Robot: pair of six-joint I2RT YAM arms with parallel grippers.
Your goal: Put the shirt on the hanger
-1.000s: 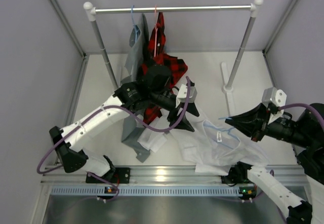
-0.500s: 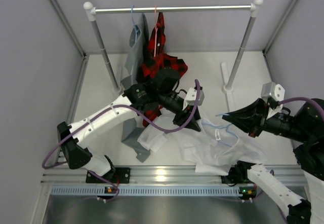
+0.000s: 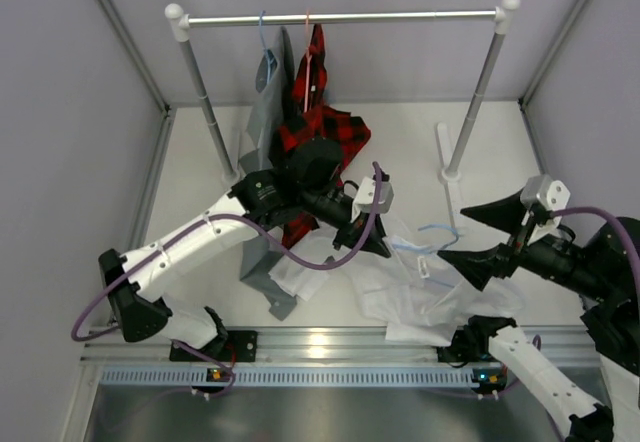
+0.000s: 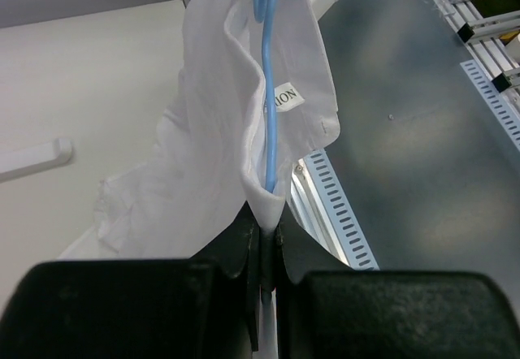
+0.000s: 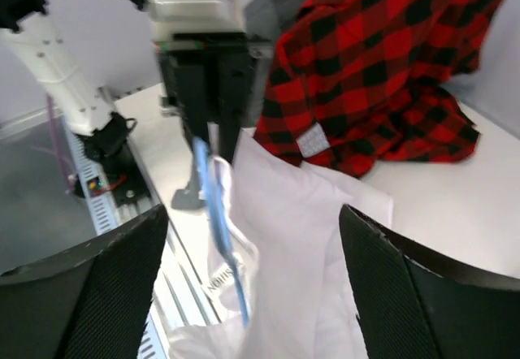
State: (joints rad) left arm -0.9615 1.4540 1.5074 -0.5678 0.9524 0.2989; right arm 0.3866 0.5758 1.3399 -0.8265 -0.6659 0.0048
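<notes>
White, thin, wrinkled cloth: the shirt (image 3: 425, 302) lies in a heap on the table (image 3: 400, 142), on the near side of the clothes rail (image 3: 340, 19) and closer to the rail's right end than its left. One fold is lifted off the heap. The left gripper (image 3: 380, 249) reaches in from below the middle of the rail and is clamped tight on that fold. The light blue wire hanger (image 3: 412, 250) runs down inside the fold to the pinched fingertips. The left wrist view shows cloth on both sides of the wire and a small sewn label (image 4: 284, 96) just beside it. The rest of the wire sticks out of the shirt towards the right gripper (image 3: 452, 240).

That gripper hangs on the near side of the rail's right end with its jaws spread wide, holding nothing. Its fingers (image 5: 122, 286) frame the hanger and the raised fold and touch neither.

On the left half of the rail a red-and-black plaid shirt (image 3: 320, 127) hangs from a red wire hanger (image 3: 307, 37). Just to its left a grey shirt (image 3: 265, 102) hangs on a blue hanger (image 3: 262, 32). The lower part of the plaid shirt bunches on the table below the rail, partly hidden by the left arm.
</notes>
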